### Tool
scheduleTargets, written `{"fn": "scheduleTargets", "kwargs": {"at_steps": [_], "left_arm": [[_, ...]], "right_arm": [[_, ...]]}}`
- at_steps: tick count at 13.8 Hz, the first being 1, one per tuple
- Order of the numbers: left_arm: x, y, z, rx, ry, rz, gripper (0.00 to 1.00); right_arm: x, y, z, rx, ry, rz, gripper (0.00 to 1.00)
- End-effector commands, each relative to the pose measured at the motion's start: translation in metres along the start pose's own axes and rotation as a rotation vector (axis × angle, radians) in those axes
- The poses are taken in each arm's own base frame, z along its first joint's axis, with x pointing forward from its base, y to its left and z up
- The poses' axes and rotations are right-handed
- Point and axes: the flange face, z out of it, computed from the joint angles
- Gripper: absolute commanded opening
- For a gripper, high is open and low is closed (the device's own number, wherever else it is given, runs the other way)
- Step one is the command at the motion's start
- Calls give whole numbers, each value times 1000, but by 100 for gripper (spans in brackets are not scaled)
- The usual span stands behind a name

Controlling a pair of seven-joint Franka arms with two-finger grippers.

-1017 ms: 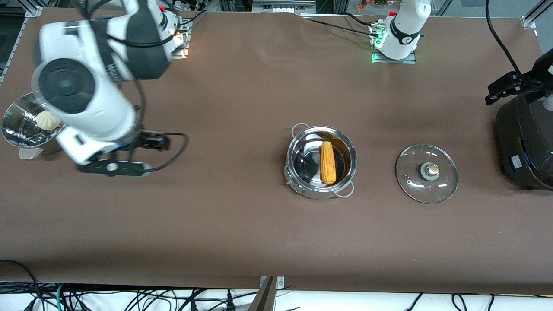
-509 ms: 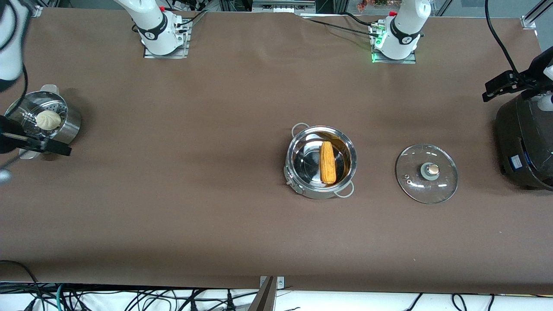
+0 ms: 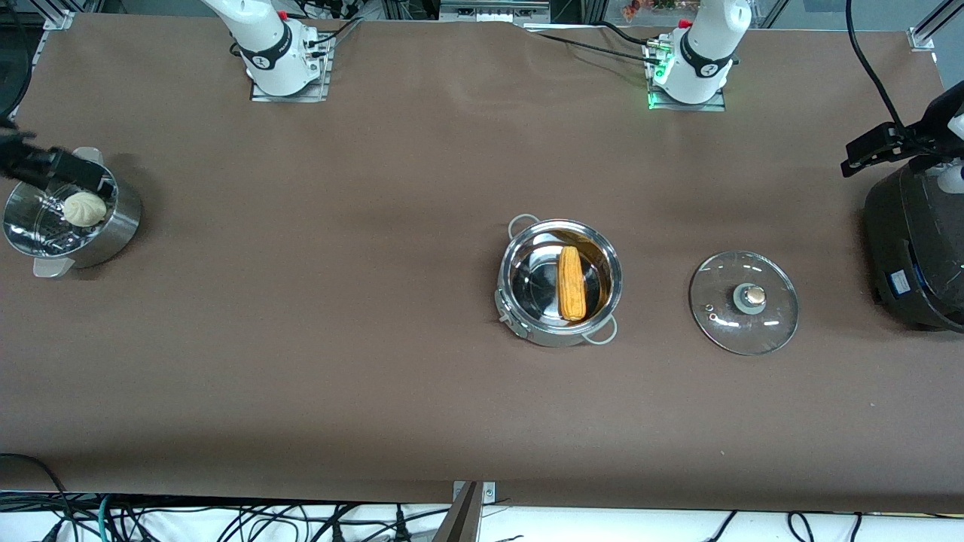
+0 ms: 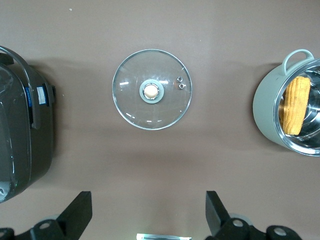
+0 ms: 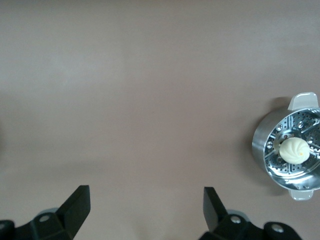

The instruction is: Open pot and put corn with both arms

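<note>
- Two grippers, both with fingers spread wide and holding nothing: we see the left gripper (image 4: 148, 220) high over bare brown table (image 3: 376, 361) near the glass lid (image 3: 743, 302), and the right gripper (image 5: 146, 215) high over the table near the steamer bowl (image 3: 113, 226) with its white bun (image 3: 83, 208).
- We find the pot (image 3: 558, 282) uncovered mid-table, the corn (image 3: 571, 282) lying inside it.
- The lid rests flat, knob up, between the pot and the black cooker (image 3: 915, 248) — well apart from both.
- Wide open cloth runs between pot and steamer bowl, and along the edge nearest the front camera.
- Cables trail below that edge.
</note>
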Motion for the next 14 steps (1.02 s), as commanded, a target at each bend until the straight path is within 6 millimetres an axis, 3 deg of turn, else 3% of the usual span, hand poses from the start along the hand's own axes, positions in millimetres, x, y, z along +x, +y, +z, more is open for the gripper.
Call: {"fn": "scheduleTargets", "kwargs": {"at_steps": [1,2,4,9,14], "left_arm": [[1,-1,-6,-16,-2,-8,100],[1,-2,-6,-16,-3,-10,100],[1,-1,-6,-16,-3,-8,100],[1,-1,-6,-16,-3,-8,100],[1,-1,-6,-16,-3,-8,100]], "right_arm": [[-29,5,18,-66,-14,-7,100],[-38,16,24,-71,-18,10,100],[-39,19,26,-76,-18,12,100],[-16,0,38,-64,-38,-29,100],[-2,-26,21,-57,5,-81,100]]}}
